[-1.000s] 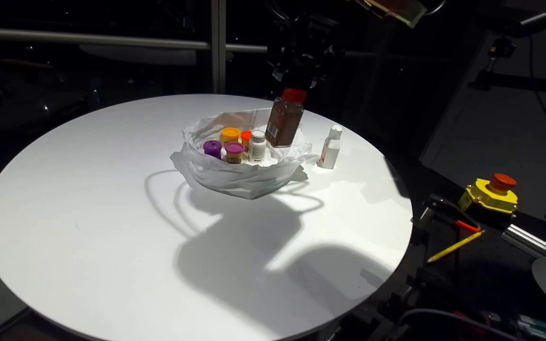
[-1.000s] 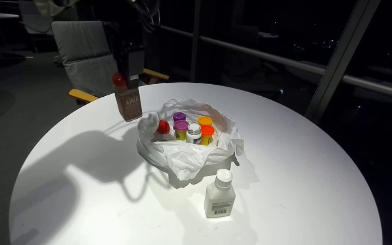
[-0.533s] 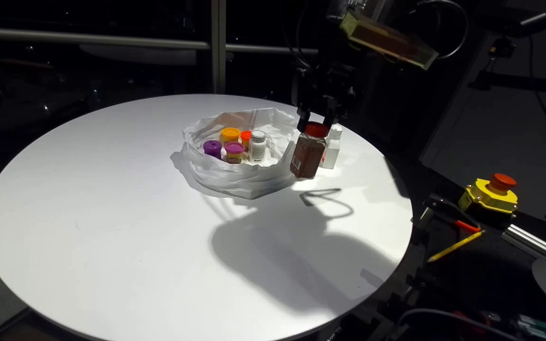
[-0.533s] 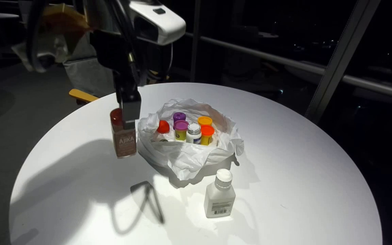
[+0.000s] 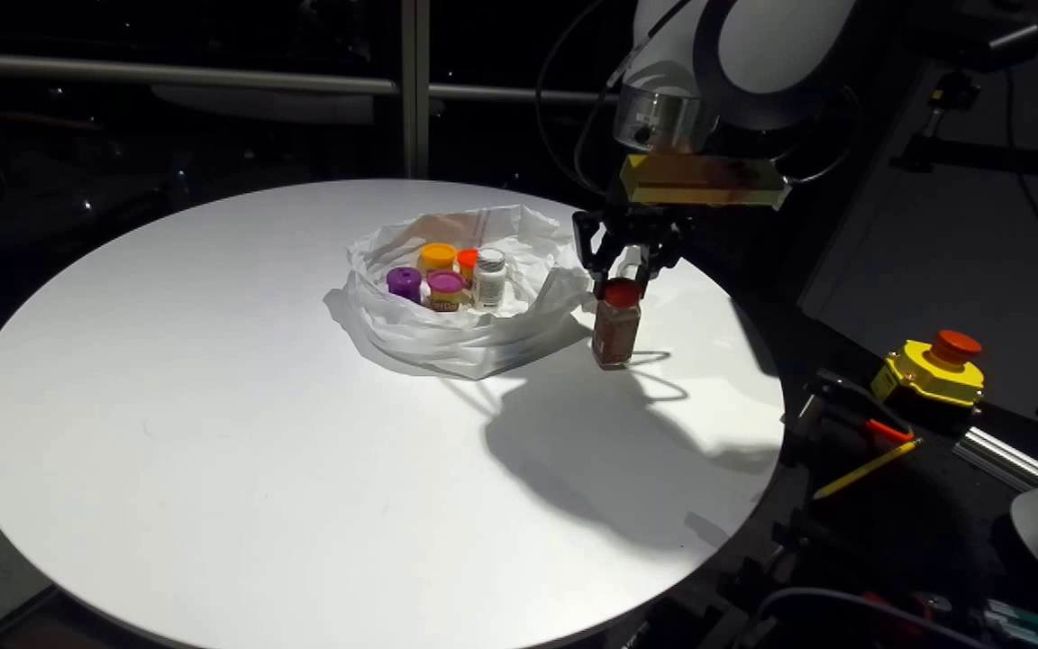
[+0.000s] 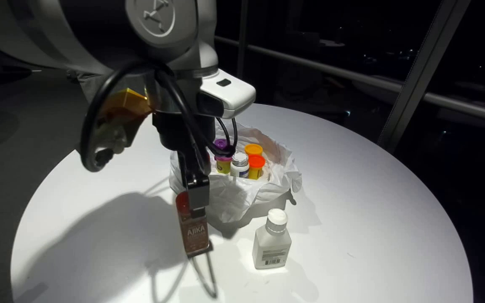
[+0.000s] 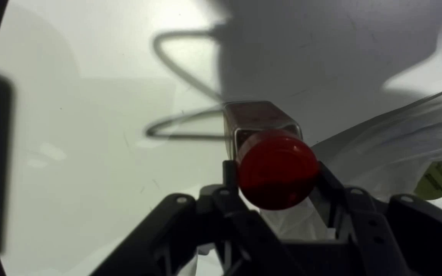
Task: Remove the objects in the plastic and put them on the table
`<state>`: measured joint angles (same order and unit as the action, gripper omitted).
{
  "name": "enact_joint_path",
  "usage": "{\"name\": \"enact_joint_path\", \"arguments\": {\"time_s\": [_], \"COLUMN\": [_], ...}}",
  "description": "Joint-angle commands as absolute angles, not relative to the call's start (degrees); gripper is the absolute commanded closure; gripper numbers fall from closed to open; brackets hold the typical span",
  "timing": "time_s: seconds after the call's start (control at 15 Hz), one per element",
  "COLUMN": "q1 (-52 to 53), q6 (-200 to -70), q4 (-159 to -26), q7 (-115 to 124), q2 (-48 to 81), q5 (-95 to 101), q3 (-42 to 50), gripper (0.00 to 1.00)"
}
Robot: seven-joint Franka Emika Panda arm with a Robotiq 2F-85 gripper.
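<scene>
At a round white table [image 5: 213, 433], a black two-fingered gripper [image 5: 622, 287] is clamped on a clear, square-sided jar of reddish-brown seasoning [image 6: 195, 236], marked AJIKA, its fingers [image 7: 230, 174] pressed to opposite sides of the jar's red-capped top. The jar is out of the open, crumpled white plastic bag [image 5: 474, 347] and held nearly upright beside it; from these angles, whether its base touches the tabletop or hangs slightly above cannot be told. Nearby, a square-shouldered white plastic bottle with a white cap [image 6: 272, 248] stands upright on the table, apart from the bag, and appears to count as one item out. The jar looks set to be the next, with lowering, if any is needed, and release left to do. Most of the visible job waits inside the bag, where at least five containers sit grouped together: a tub with a yellow-orange lid [image 5: 438, 257], a tub with a red-orange lid [image 5: 467, 262], a tub with a magenta lid [image 5: 445, 291], a small purple container [image 5: 405, 284] and a small, round white bottle with a pale cap [image 5: 489, 281]. None of these is in the gripper's hold; each calls for its own lift over the rim.
</scene>
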<state>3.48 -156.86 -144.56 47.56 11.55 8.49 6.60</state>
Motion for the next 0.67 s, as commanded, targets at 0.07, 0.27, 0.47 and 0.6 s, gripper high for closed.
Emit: {"name": "enact_joint_path", "arguments": {"time_s": [0.07, 0.27, 0.47, 0.6], "q1": [5.4, 5.2, 5.3, 5.5], "q6": [-154.1, -153.3, -152.8, -152.6], "q4": [-142.3, -142.7, -142.5, -140.8], "q7": [49.9, 49.0, 49.7, 49.0], "q2": [12.4, 10.6, 7.8, 6.5], "q5": [9.7, 9.2, 10.3, 11.4], "q3": [7.8, 7.7, 7.8, 7.0], "gripper": [0.76, 0.19, 0.00, 0.00]}}
